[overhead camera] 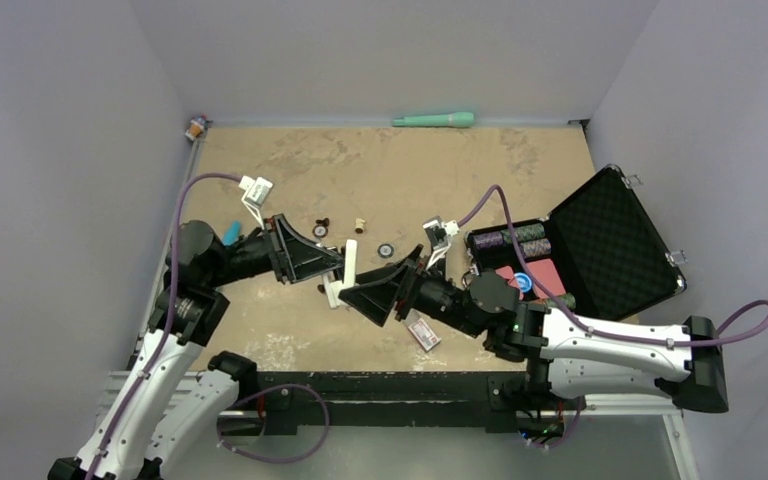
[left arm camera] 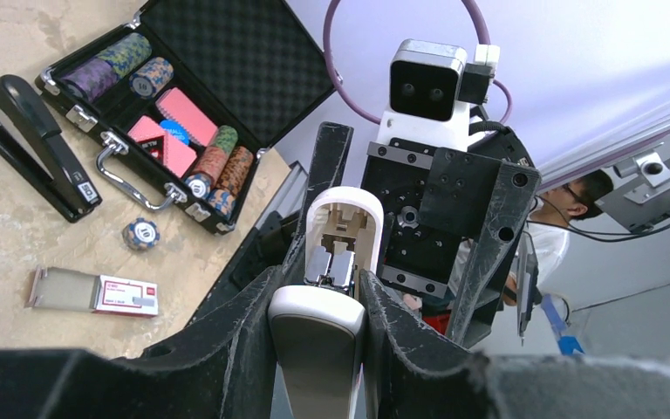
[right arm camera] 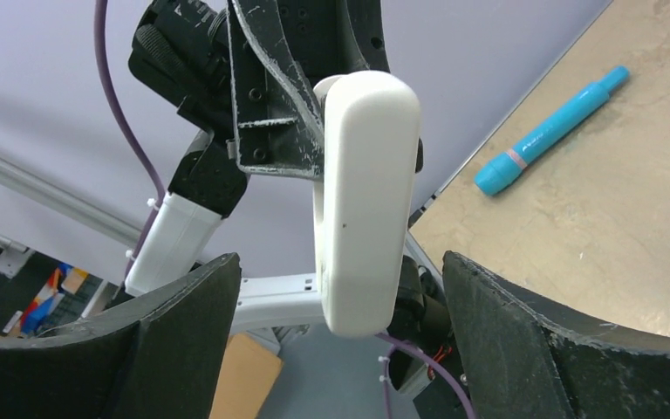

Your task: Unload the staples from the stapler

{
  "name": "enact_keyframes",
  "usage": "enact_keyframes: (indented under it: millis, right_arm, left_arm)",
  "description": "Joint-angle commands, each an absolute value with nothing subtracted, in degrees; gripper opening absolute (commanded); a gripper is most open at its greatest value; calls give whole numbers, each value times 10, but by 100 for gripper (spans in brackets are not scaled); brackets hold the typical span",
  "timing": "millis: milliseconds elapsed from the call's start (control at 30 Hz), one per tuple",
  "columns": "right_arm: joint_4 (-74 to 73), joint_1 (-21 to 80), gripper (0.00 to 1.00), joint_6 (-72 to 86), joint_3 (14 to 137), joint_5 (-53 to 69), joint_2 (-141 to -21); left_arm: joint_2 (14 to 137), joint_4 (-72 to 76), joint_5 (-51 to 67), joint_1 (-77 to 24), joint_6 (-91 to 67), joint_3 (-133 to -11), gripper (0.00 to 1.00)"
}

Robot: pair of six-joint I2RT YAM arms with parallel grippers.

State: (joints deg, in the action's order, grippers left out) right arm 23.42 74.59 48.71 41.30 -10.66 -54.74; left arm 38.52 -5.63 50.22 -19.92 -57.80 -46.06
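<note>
My left gripper (left arm camera: 318, 305) is shut on the grey-and-white body of a white stapler (left arm camera: 317, 340), held off the table. Its white top arm (left arm camera: 342, 218) is swung open and a chrome metal track (left arm camera: 331, 266) shows inside. From above, the white stapler (overhead camera: 348, 270) sits between both grippers. My right gripper (right arm camera: 340, 340) is open, and the tip of the white top arm (right arm camera: 366, 201) hangs between its fingers, touching neither. A black stapler (left arm camera: 30, 140) lies shut on the table beside the case.
An open black case (overhead camera: 600, 240) of poker chips stands at the right. A staple box (overhead camera: 423, 331) and a loose chip (left arm camera: 140, 233) lie near it. A blue marker (right arm camera: 550, 131) lies at the left, a green tube (overhead camera: 435, 119) at the back edge, and small parts (overhead camera: 360, 224) mid-table.
</note>
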Motion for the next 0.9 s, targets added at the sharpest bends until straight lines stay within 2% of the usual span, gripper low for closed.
enact_keyframes:
  millis: [0,433,667,867]
  right_arm:
    - [248,748,88,446,461,-95,-568]
    - [249,748,78,425,507,-69,-629]
    - [247,748,64,425,508,-69,-636]
    - [250,748,41,425,506,-64,-636]
  left_arm:
    - [371,-9,508,-197,-614,-475,0]
    - [356,-9,502,-197,-627,-480,0]
    - [351,-9,499,-197,-621,-483,0]
    - [348,-18,495,-197,-614,-481,0]
